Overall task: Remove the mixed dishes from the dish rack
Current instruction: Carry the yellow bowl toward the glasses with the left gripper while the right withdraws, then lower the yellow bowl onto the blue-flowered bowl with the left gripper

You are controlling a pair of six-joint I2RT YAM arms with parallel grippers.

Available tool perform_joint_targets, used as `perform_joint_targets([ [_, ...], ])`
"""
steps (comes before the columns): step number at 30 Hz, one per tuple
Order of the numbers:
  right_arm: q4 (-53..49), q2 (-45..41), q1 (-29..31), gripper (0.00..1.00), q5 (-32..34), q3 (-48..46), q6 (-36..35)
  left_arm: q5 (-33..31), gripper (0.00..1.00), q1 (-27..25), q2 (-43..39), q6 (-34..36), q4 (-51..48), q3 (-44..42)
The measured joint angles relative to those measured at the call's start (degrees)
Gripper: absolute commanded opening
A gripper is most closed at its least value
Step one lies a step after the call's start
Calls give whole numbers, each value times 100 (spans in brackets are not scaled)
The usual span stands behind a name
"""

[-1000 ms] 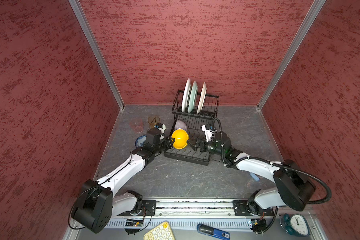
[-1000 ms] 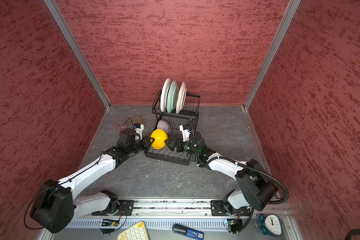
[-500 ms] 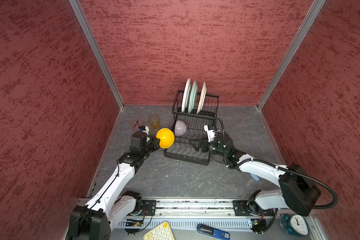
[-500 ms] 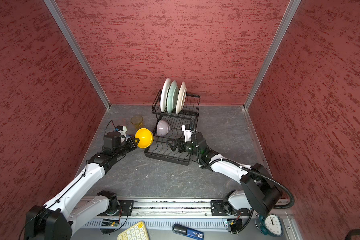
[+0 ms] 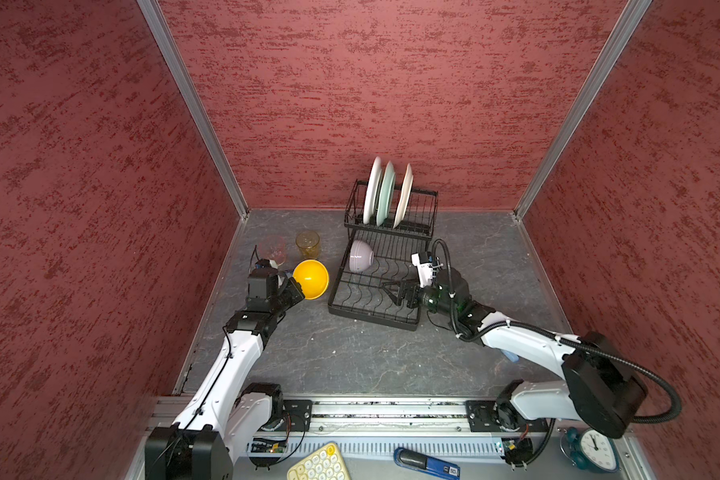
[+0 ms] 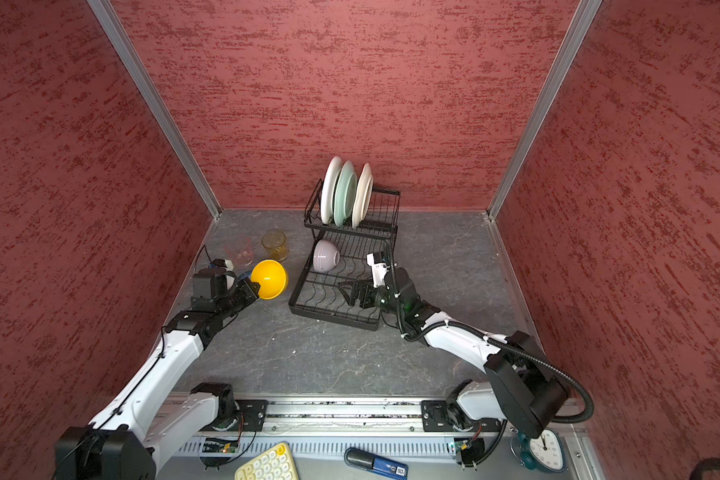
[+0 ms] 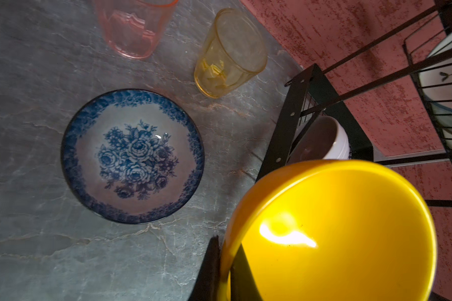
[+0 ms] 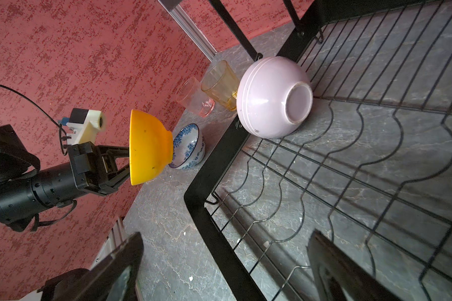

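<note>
**Yellow bowl held beside the rack**

Left of centre in both top views, the left gripper pinches the rim of the yellow bowl, tipped on edge just left of the rack. The right gripper hangs spread wide over the rack's low end. The blue bowl sits on the table. Farther back, the lilac bowl lies in the rack, and the amber tumbler and pink tumbler stand to its left. Farthest, three plates stand upright.

No text can be read for sure. The clock at the near right shows numerals too small to read. The blue device at the near edge has a white label, its letters blurred.
</note>
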Motion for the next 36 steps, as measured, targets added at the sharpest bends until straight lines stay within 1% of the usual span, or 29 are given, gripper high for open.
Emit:
perform_joint_targets([
  [7,20,-85,-20,99,44,-133,11,-11,0,306,59,-17,-37,-96],
  [18,42,-122,-39,99,66,-249,35,79,0,756,422,-17,7,-247],
  [23,74,-140,-42,99,87,-365,63,50,0,879,529,-17,13,-249],
  [36,70,-140,-83,99,79,-378,72,-671,0,1025,597,151,11,-221],
])
